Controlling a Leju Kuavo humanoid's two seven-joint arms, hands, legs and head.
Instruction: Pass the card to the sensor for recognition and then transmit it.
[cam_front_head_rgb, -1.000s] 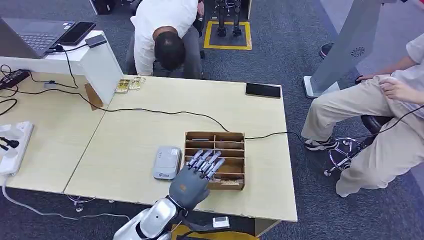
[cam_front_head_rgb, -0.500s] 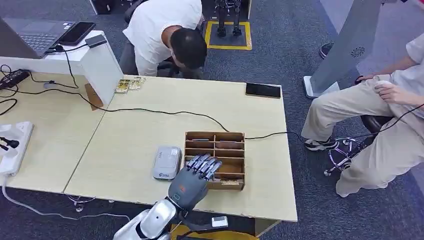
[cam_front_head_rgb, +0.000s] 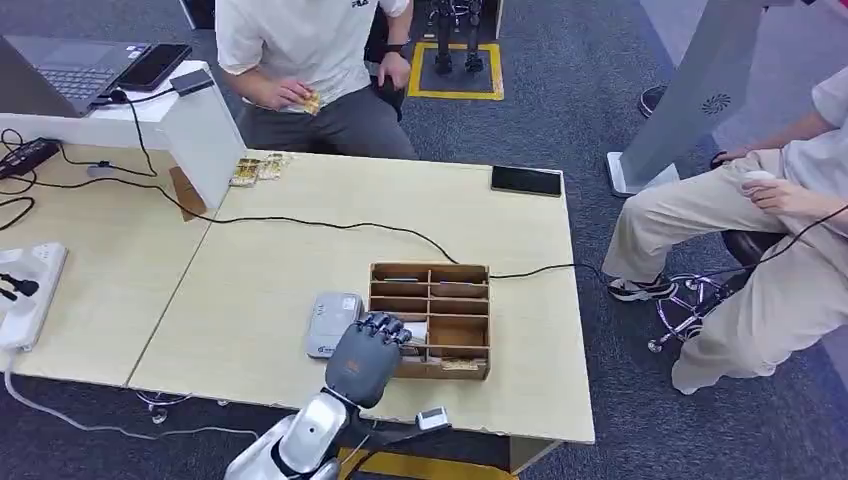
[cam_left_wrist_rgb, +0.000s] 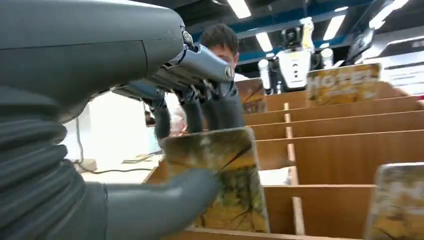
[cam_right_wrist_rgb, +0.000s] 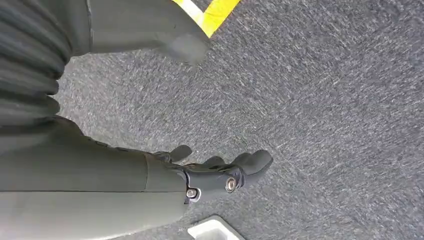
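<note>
The left hand (cam_front_head_rgb: 366, 358) is curling over the near-left compartment of the box (cam_front_head_rgb: 455, 335), thumb and fingers (cam_left_wrist_rgb: 220, 107) pinching an upright card (cam_left_wrist_rgb: 220, 175). The right hand (cam_right_wrist_rgb: 220, 175) is hanging open, holding nothing.

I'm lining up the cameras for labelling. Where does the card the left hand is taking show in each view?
Head view: hidden under the left hand, at the near-left compartment of the wooden organizer.
Left wrist view: the card stands centre frame, pinched between thumb and fingers.
Right wrist view: not in it; carpet and the hanging right hand.
Shared landmark: the wooden organizer's dividers.
</note>
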